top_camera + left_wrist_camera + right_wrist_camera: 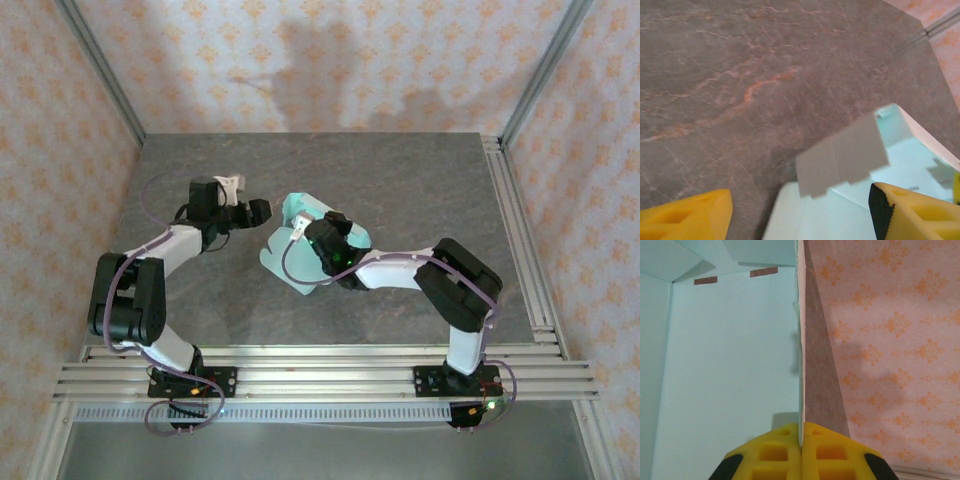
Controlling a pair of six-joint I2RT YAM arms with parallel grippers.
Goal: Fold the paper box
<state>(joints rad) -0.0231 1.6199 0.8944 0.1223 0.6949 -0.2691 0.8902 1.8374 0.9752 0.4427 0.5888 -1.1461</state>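
The paper box (290, 262) is pale mint-green card, part folded, standing mid-table with walls raised. My right gripper (306, 233) is shut on one upright wall of it. In the right wrist view the yellow fingertips (785, 450) pinch the thin card edge, with the box's inside (730, 365) to their left and two small slots near a corner. My left gripper (246, 200) is open just left of the box. In the left wrist view the box (840, 215) lies between the spread yellow fingers (690, 215), a raised flap (842, 155) ahead of them; nothing is gripped.
The grey stone-patterned table top (400, 190) has bare room behind and to both sides of the box. Patterned walls (350, 60) enclose it, with metal rails (520, 230) along the right edge and the near edge.
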